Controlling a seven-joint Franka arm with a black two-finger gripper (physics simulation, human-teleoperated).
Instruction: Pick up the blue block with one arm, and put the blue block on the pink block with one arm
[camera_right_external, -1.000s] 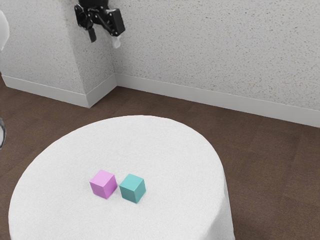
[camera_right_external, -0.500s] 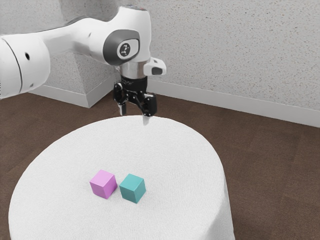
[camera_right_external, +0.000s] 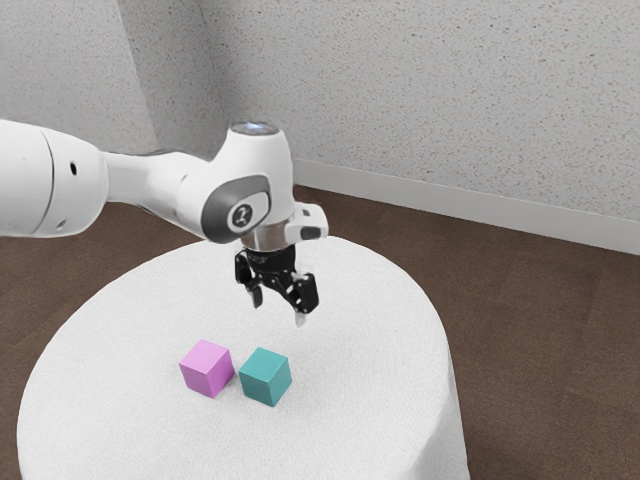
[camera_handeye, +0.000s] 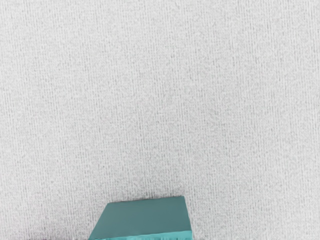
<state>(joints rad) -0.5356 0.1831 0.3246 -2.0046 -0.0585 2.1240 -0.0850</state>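
Bare simulated room, speckled wall (camera_right_external: 450, 90), dark wood floor (camera_right_external: 540, 330) (white skirting (camera_right_external: 470, 203))

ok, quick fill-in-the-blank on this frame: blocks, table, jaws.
1. The blue block sits to the exterior view's ___ of the pink block.
2. Both blocks rest on a round ___ table.
3. The jaws hang above the table and stand ___, with nothing between them.
4. The wrist view shows the ___ block just under the hand.
Missing words: right; white; open; blue.
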